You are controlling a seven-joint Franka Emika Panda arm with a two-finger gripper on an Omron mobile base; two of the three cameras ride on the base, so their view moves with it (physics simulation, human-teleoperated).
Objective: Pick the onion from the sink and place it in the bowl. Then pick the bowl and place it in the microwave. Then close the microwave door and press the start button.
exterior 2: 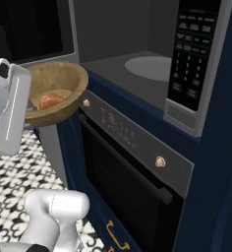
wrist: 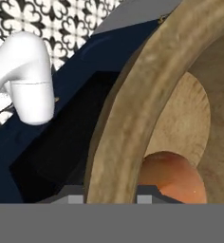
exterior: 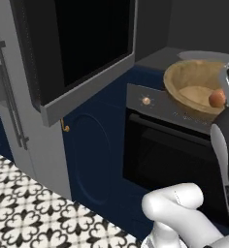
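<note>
Bowl (exterior: 196, 85) is riding in the air with the onion (exterior: 216, 98) already sitting inside, so the first step looks done and the carry to the microwave (exterior 2: 137, 59) is under way. Jaws are gripping the bowl by its rim: in the hand view the wooden wall (wrist: 133, 109) is passing between the two dark tips at the bottom edge. Gripper (wrist: 109, 199) is sitting at the bowl's near edge. Taking the microwave as landmark, the bowl is hanging just in front of its open cavity and off to the door side, above the oven (exterior 2: 132, 167) front, not yet inside. Microwave door (exterior: 77, 58) is swinging wide open. Bowl is round, so no real long axis; its mouth is facing mostly up, tipping slightly, with the onion resting at the low side near the gripped rim. Left to do, as I judge it: setting the bowl in the cavity, releasing, shutting the door, pressing start on the keypad (exterior 2: 194, 54).
</note>
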